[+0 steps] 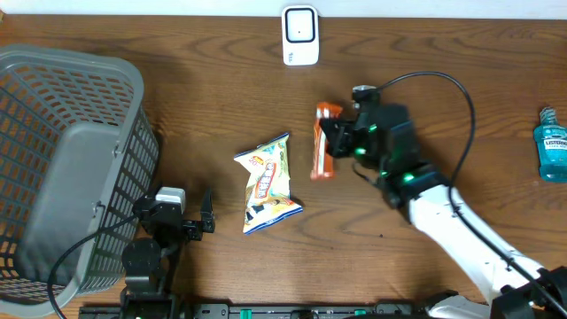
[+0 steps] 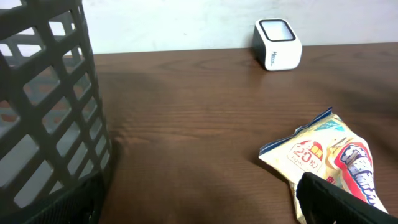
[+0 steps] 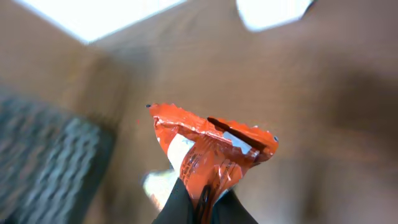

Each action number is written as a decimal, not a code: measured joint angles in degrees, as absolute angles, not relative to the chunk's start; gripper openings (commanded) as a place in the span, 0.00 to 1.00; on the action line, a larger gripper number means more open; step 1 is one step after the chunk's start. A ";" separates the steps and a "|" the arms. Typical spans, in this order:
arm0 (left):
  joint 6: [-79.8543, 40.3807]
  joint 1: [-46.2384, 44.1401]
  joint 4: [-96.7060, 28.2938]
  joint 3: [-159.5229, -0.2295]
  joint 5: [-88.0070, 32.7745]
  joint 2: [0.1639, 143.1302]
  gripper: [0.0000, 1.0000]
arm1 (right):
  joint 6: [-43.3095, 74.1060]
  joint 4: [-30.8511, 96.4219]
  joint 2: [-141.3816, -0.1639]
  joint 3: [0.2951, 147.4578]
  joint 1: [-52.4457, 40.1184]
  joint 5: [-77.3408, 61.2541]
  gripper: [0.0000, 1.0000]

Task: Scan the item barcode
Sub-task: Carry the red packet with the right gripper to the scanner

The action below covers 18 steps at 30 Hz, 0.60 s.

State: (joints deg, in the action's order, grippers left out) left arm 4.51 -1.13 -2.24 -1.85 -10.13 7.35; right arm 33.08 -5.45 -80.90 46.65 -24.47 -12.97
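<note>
An orange snack packet [image 1: 323, 142] hangs above the table's middle, pinched by my right gripper [image 1: 341, 140]; in the right wrist view the packet [image 3: 211, 146] sticks up from the shut gripper [image 3: 202, 202]. The white barcode scanner [image 1: 300, 35] stands at the back edge, some way beyond the packet, and shows as well in the left wrist view, scanner [image 2: 277, 43]. My left gripper [image 1: 197, 221] rests open near the front left, beside the basket, holding nothing; one of its fingers [image 2: 339, 202] shows dark at the lower right.
A grey mesh basket [image 1: 62, 168] fills the left side, its wall [image 2: 43, 106] close to my left wrist. A yellow-and-white chip bag [image 1: 268, 184] lies flat mid-table. A blue mouthwash bottle [image 1: 553, 143] lies at the far right edge.
</note>
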 measured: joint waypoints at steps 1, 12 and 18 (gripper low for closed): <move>4.49 -1.13 -2.24 -1.85 -10.09 7.35 0.98 | 33.10 -7.38 -80.99 46.65 -26.33 -8.23 0.01; 4.49 -1.13 -2.24 -1.85 -10.11 7.35 0.98 | 23.00 -31.29 -89.62 48.21 -31.66 9.65 0.01; 4.49 -1.13 -2.24 -1.85 -10.13 7.35 0.98 | 14.63 -32.21 -99.00 58.59 -31.24 12.53 0.02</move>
